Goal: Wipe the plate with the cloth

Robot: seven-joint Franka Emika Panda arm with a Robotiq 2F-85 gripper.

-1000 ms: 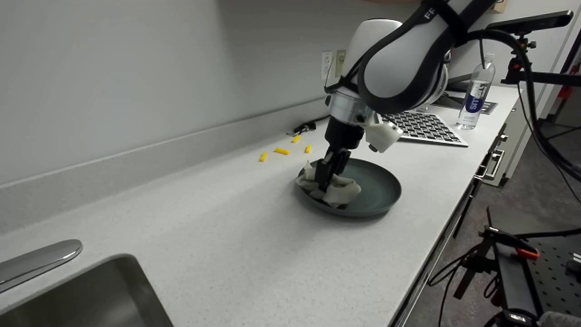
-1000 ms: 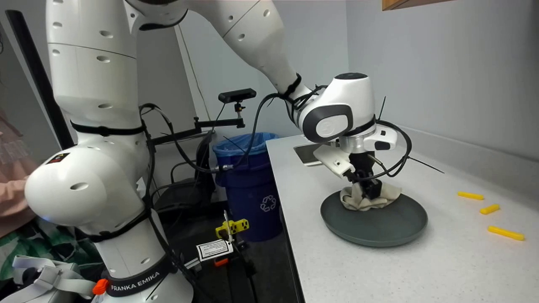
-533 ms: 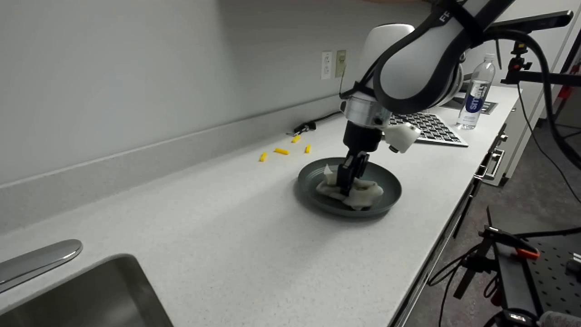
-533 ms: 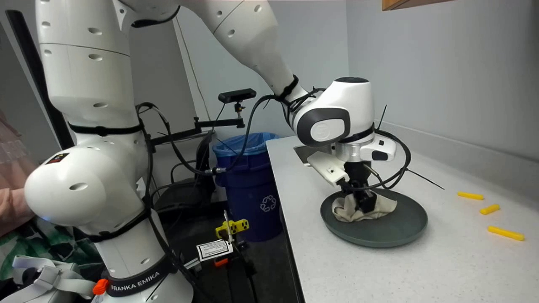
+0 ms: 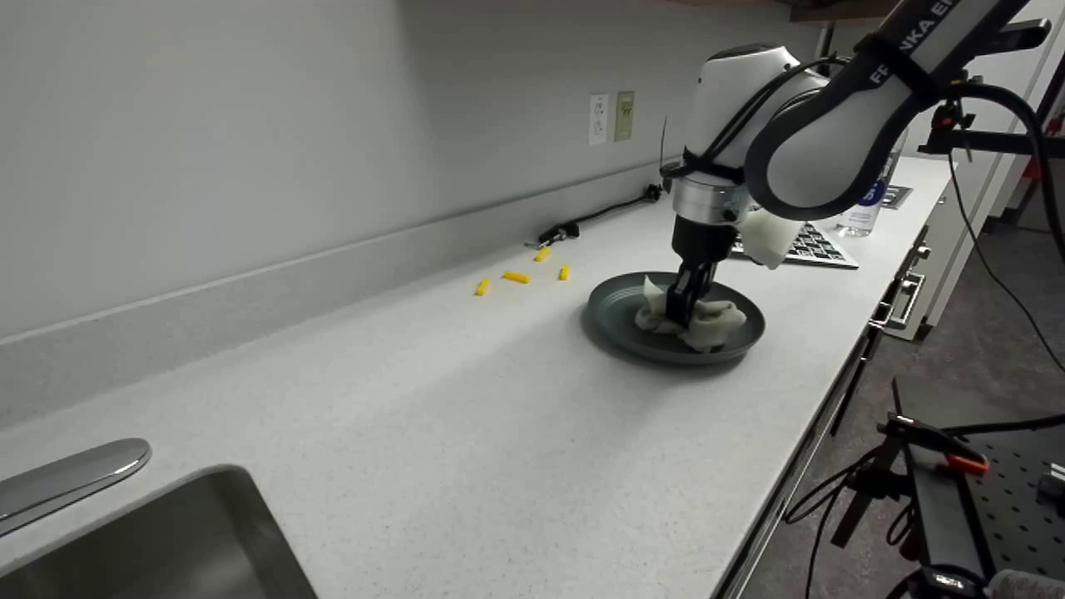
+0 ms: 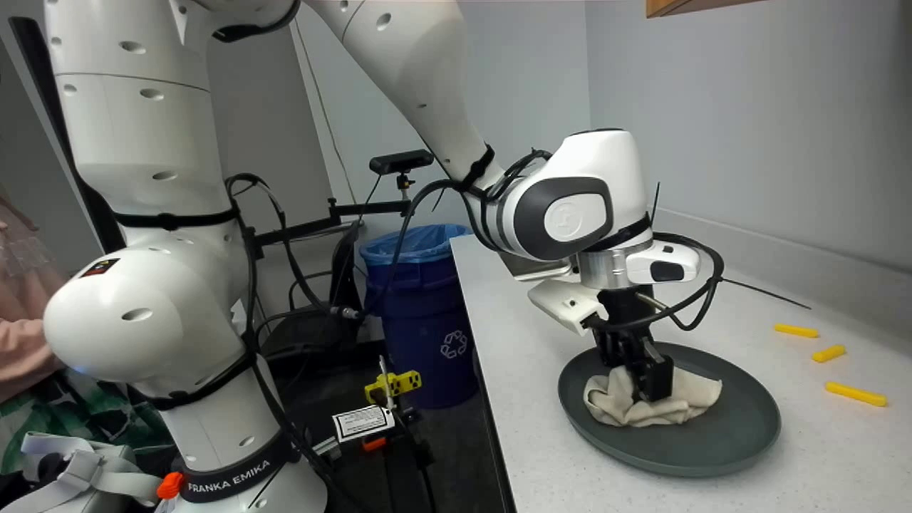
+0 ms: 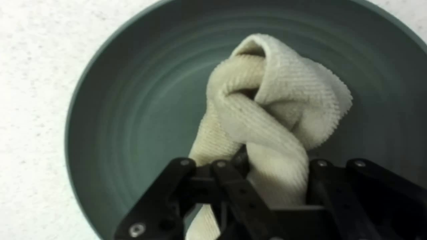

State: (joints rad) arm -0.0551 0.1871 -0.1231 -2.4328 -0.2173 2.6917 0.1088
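"How do the fingers stand?"

"Pointing down and pinching the cloth. In the wrist view a thick fold of it runs between them."

"And the rest of the cloth?"

"Bunched around their tips. In the wrist view it loops out past them, one flap spreading to the right, and a little more shows below through a gap in their frame."

"What's under them?"

"The plate. They are over roughly its middle, and the cloth lies on it inside the rim, with bare plate showing to either side in both exterior views."

"And that sits on?"

"The bench, which runs from below the fingers back to the wall."

"What's nearest after that?"

"Yellow bits, on the wall side of the fingers, a little outside the rim; I count four in an exterior view. Further along, close to the wall, there's a black cord."

"Behind the fingers?"

"In an exterior view, a checkered mat with the arm across part of it, then a bottle, also partly covered."

"Farthest off?"

"In an exterior view, the sink, well apart from the fingers toward the camera, with the tap beside it. Well away too, beyond the bench's edge, stands the bin."
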